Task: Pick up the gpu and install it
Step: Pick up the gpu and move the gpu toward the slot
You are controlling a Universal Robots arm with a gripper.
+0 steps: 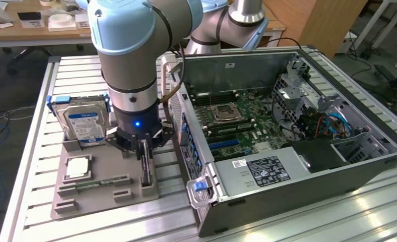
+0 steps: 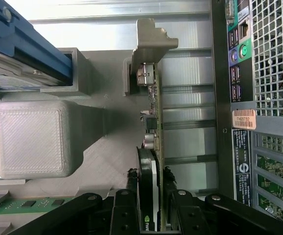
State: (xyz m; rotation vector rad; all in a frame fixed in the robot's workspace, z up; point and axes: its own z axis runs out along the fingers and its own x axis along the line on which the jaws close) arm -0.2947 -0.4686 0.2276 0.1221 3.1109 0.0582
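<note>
The gpu (image 1: 145,169) stands on edge in a slot of the grey holder tray (image 1: 97,204), close beside the open computer case (image 1: 359,166). My gripper (image 1: 144,147) is lowered straight over the card. In the wrist view the gpu (image 2: 154,105) shows a green board edge, a dark face and a silver bracket (image 2: 150,39) at its far end. My gripper (image 2: 150,177) has one black finger (image 2: 130,182) pressed on each side of the card, shut on it. The card still sits in the tray slot.
A silver hard drive (image 1: 84,123) stands at the tray's back, with a processor (image 1: 77,168) and a memory stick (image 1: 94,185) in front of it. The motherboard (image 1: 242,118) lies exposed inside the case. The case's rear panel (image 2: 249,98) runs close alongside the card.
</note>
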